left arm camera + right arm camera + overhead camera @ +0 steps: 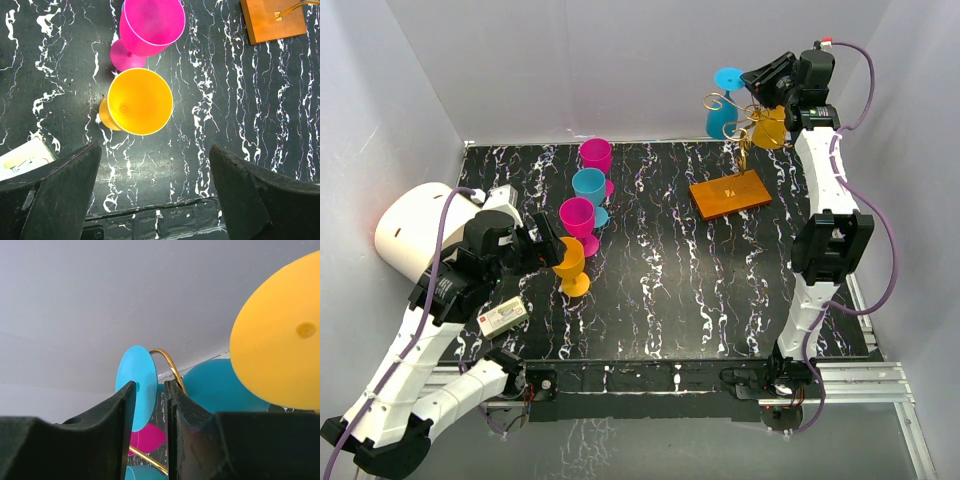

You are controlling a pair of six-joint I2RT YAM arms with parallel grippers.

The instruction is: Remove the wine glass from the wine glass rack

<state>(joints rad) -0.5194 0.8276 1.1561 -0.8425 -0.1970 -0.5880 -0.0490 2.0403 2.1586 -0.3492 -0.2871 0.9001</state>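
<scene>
The wine glass rack has gold curled wire arms (728,104) on a slim post over an orange base (730,193), at the back right. A blue wine glass (723,112) and an orange wine glass (770,128) hang from it upside down. My right gripper (754,78) is up at the rack top. In the right wrist view its fingers (151,389) stand close together on either side of the blue glass's round foot (136,385). My left gripper (155,165) is open and empty, above an orange glass (140,102) standing on the table.
On the table's left stand a pink glass (595,155), a blue glass (589,188), a pink glass (578,220) and the orange glass (570,265). A white cylinder (412,228) and a small white box (503,318) lie by the left arm. Grey walls close in on the sides and back.
</scene>
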